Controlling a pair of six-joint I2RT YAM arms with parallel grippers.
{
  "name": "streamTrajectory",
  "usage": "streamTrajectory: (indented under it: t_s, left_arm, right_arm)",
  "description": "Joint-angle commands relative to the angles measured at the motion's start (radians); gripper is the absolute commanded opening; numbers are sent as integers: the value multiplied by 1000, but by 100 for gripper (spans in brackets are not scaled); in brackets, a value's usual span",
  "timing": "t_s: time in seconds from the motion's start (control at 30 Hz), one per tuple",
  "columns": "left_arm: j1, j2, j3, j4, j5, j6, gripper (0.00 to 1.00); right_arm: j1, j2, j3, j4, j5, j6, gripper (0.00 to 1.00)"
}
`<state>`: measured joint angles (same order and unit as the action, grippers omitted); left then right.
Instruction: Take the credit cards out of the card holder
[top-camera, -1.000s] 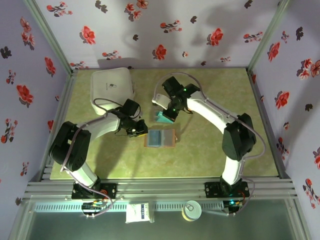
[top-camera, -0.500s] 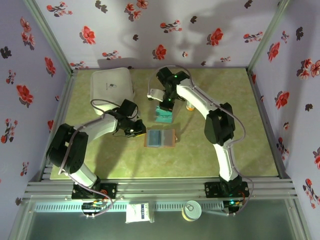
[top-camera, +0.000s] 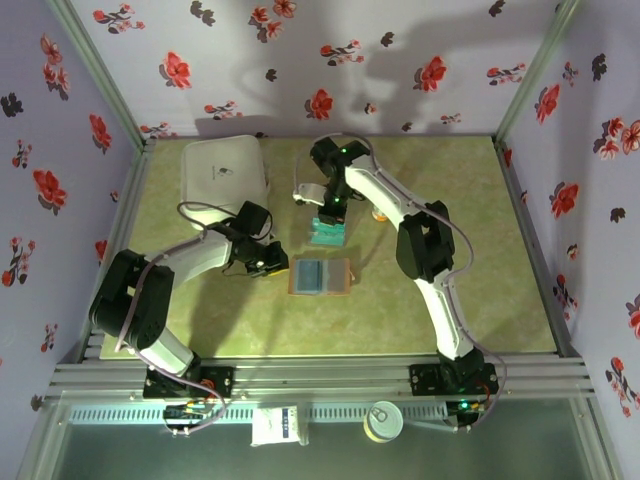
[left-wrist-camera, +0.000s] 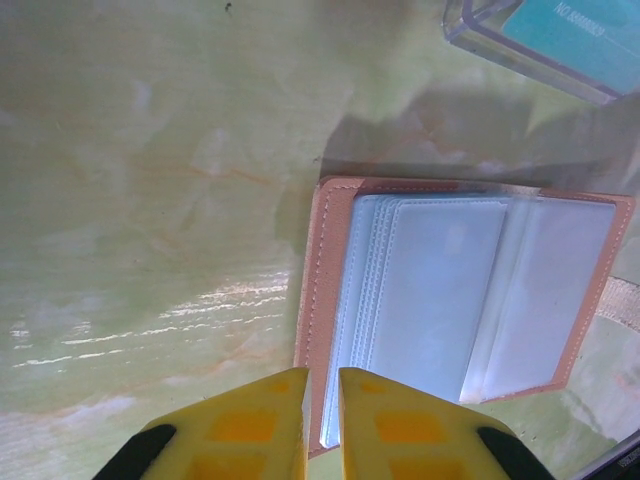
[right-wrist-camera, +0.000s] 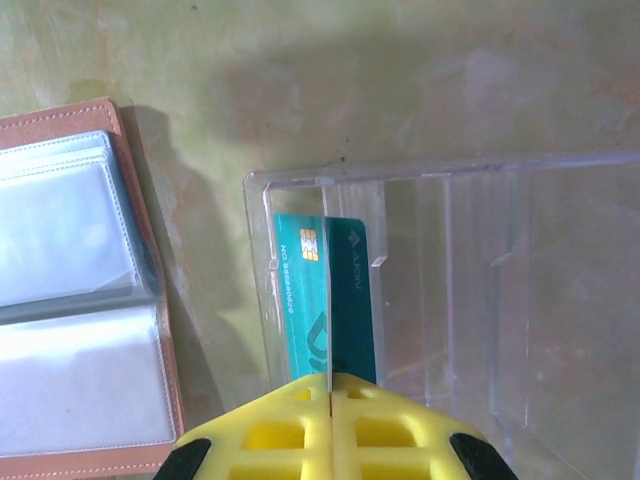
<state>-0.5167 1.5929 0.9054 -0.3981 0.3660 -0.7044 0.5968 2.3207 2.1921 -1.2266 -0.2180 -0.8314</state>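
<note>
Partly done, we judge: a teal card (right-wrist-camera: 296, 300) sits in the tray (right-wrist-camera: 480, 170) just beyond the open holder (left-wrist-camera: 310, 300); its sleeves may hold more. Right end effector (right-wrist-camera: 329, 385) closed over that tray; left end effector (left-wrist-camera: 322, 385), at the holder's rim, slightly open.

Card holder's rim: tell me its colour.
The card holder's rim is light brown with pale stitching; clearest in the left wrist view.

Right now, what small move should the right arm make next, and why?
Probably open the right gripper to release its card. It is shut on another credit card, held edge-on above the teal one in the clear tray, beside the open card holder, so letting go seems all that is left.
</note>
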Motion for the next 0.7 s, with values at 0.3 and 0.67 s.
streamTrajectory:
  t_s: [0.3, 0.67]
  left_arm:
    - [12, 7, 22, -12, 1, -5, 15]
    - [16, 19, 35, -12, 3, -2, 15]
  right_arm:
    - [-34, 79, 97, -126, -30, -131, 0]
    - [-35, 38, 88, -92, 19, -84, 14]
